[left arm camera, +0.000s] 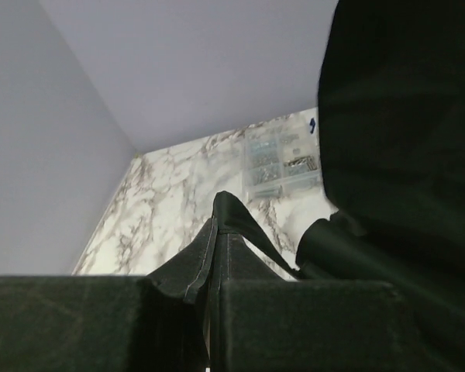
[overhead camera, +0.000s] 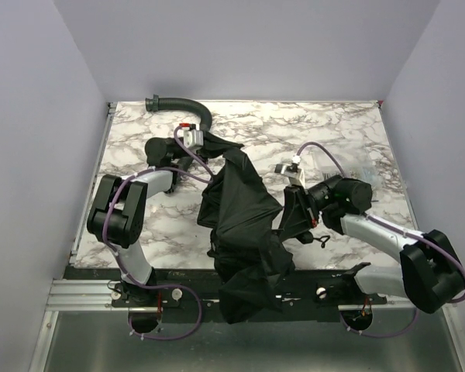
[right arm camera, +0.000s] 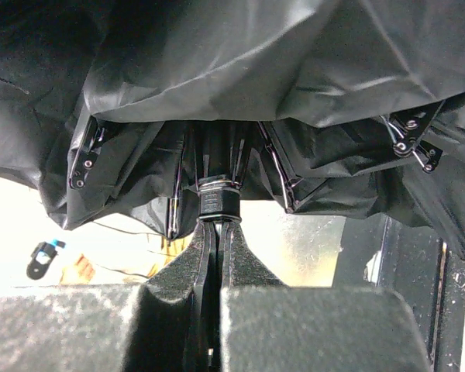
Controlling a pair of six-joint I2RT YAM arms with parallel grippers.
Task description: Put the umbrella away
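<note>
The umbrella (overhead camera: 236,209) is held up half collapsed above the middle of the marble table (overhead camera: 139,147), its black canopy crumpled and hanging over the near edge. My left gripper (overhead camera: 195,146) is at the canopy's far end. In the left wrist view it (left arm camera: 215,232) is shut on a stitched fold of the black fabric (left arm camera: 231,211). My right gripper (overhead camera: 289,211) reaches in from the right under the canopy. In the right wrist view it (right arm camera: 217,231) is shut on the thin shaft just below the black runner (right arm camera: 218,202), with ribs (right arm camera: 273,167) and fabric spread above.
A black ribbed hose (overhead camera: 182,103) curves along the table's far edge behind the left gripper. A clear box of small parts (left arm camera: 283,159) sits at the table's right side. Purple walls close in on three sides. A metal rail (overhead camera: 85,293) runs along the near edge.
</note>
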